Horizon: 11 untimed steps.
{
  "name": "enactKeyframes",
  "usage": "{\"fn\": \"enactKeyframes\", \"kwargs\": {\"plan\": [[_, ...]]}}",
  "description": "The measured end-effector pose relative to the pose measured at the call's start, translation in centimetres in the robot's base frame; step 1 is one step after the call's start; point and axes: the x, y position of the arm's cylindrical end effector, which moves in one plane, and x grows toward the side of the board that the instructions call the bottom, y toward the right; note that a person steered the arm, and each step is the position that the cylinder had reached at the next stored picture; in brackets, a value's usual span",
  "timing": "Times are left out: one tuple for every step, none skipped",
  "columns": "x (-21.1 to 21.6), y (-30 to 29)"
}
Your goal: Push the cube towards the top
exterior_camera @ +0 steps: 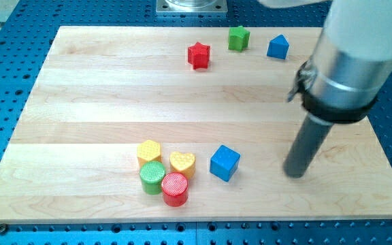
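Note:
A blue cube sits on the wooden board in the lower middle of the view. My tip rests on the board to the cube's right, about a hundred pixels away and slightly lower, not touching it. The dark rod rises from the tip up to the arm's silver and white body at the view's upper right.
Left of the cube stands a cluster: a yellow heart, a yellow hexagon, a green cylinder, a red cylinder. Near the view's top are a red star, a green star-like block and a blue triangular block.

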Motion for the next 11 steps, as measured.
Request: {"fn": "enactKeyframes", "kwargs": {"plan": [[1.4,-5.4],[2.0,-9.8],[0.4,-12.7],[-3.8,-12.4],[-1.2,-11.4],[0.1,-11.4],[0.3,-9.8],[-3.0,-6.9],[-5.3,-5.1],[-7.6,-4.0],[-8.5,-0.7]]}}
